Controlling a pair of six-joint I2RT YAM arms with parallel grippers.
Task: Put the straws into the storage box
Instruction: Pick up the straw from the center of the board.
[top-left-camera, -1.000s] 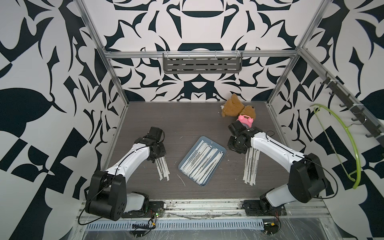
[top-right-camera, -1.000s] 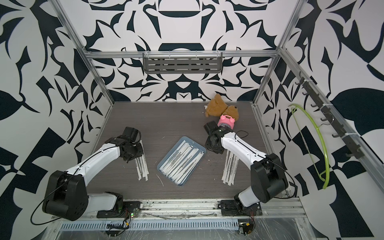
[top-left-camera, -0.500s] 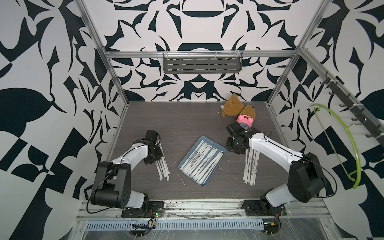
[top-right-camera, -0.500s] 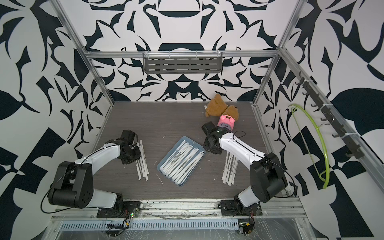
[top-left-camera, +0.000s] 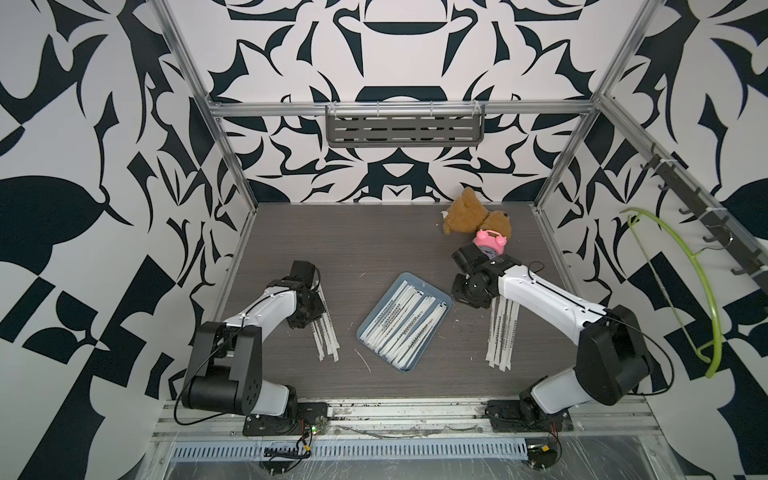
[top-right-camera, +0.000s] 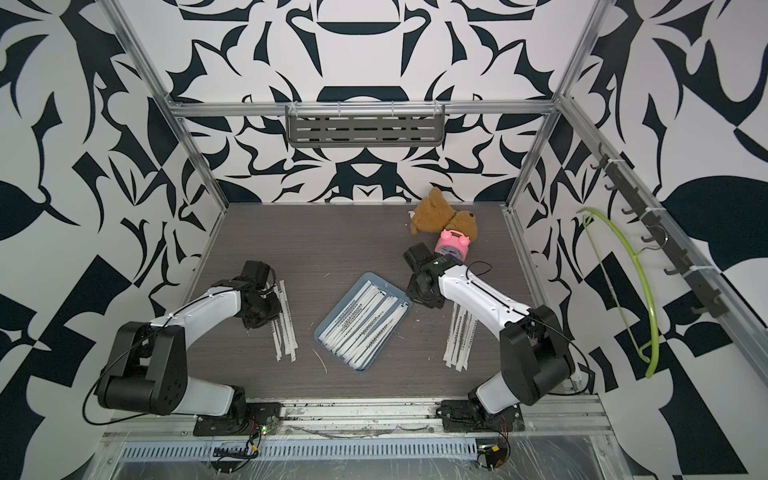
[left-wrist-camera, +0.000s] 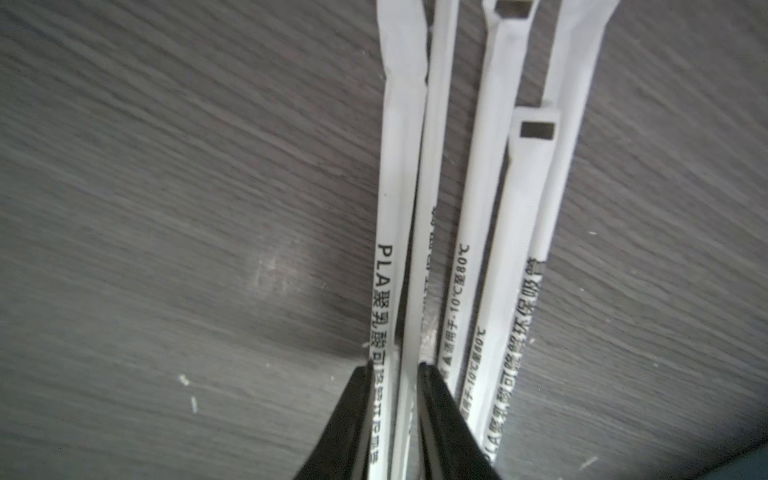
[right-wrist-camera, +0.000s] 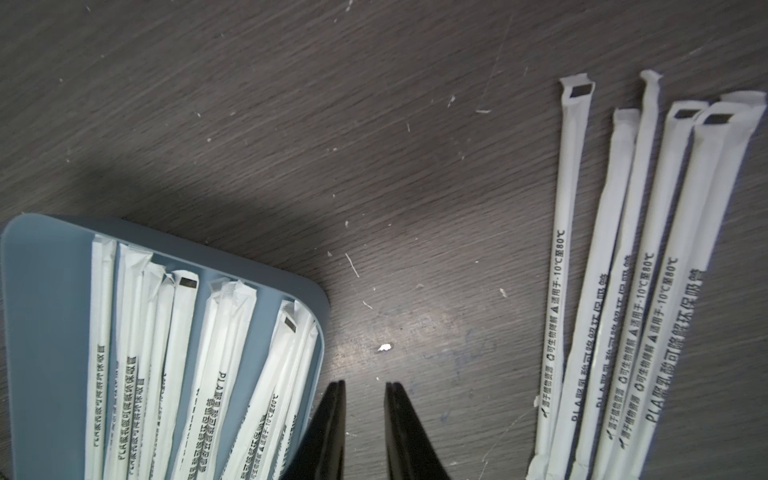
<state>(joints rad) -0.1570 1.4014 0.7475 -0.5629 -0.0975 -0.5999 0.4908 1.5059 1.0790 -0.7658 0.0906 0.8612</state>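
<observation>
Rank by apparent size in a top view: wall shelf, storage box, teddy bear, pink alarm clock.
1. wall shelf, longest span
2. storage box, near the shelf in area; order of these two unsure
3. teddy bear
4. pink alarm clock, partly hidden

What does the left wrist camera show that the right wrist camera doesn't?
Only the left wrist view: the left gripper with its tips either side of straws lying on the table. Only the right wrist view: the blue-grey tray with more straws in it, and the right gripper open over bare table, nothing between its tips. Both: loose wrapped straws on the dark wood table.
</observation>
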